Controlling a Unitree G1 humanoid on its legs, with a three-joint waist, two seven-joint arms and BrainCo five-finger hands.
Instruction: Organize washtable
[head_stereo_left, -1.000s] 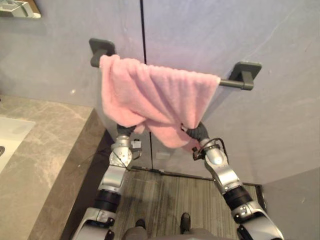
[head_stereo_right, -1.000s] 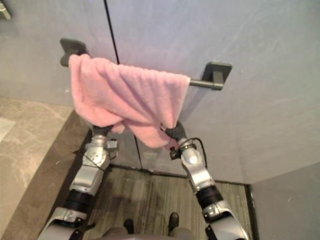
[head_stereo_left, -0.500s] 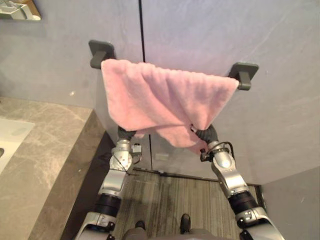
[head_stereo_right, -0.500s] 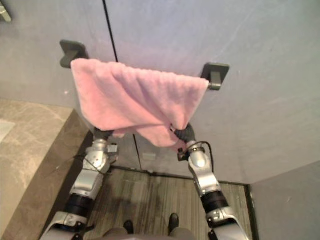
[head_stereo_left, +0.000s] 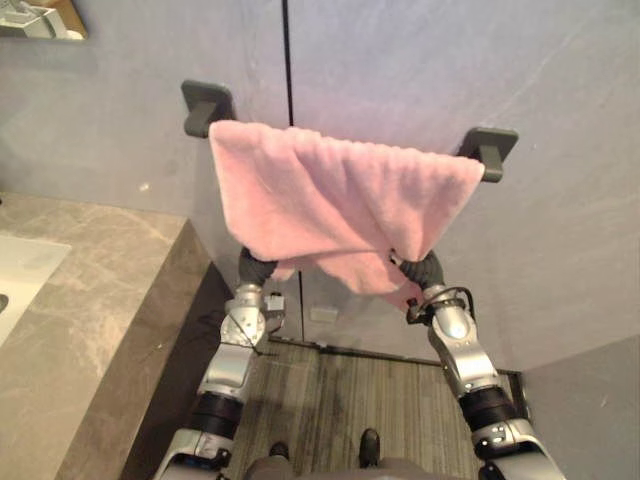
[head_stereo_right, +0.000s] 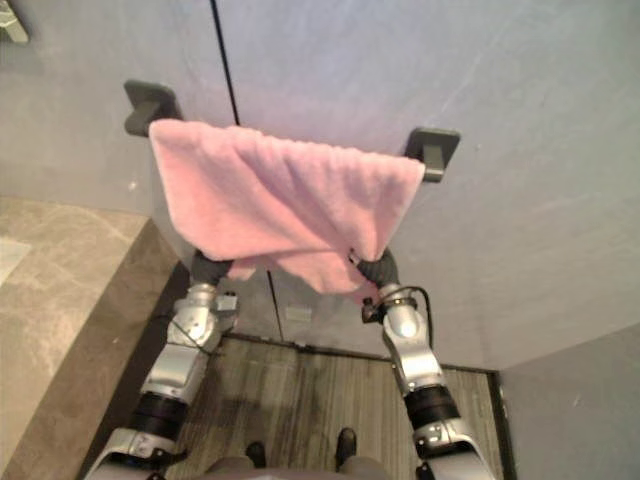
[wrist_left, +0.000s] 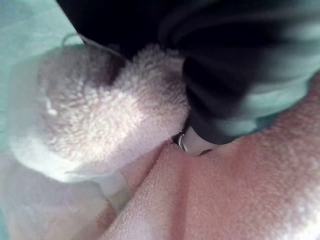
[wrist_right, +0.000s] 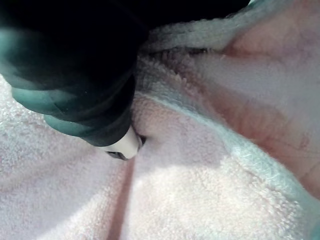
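Pink towel (head_stereo_left: 340, 200) hangs spread over wall rail (head_stereo_left: 489, 148).

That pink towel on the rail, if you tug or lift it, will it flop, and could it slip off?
Probably floppy: the pink towel sags in folds from the rail and bunches where the left hand and right hand meet it. Likely light, with a fluffy pile that grips. Only draped, it might slide off under an uneven tug.
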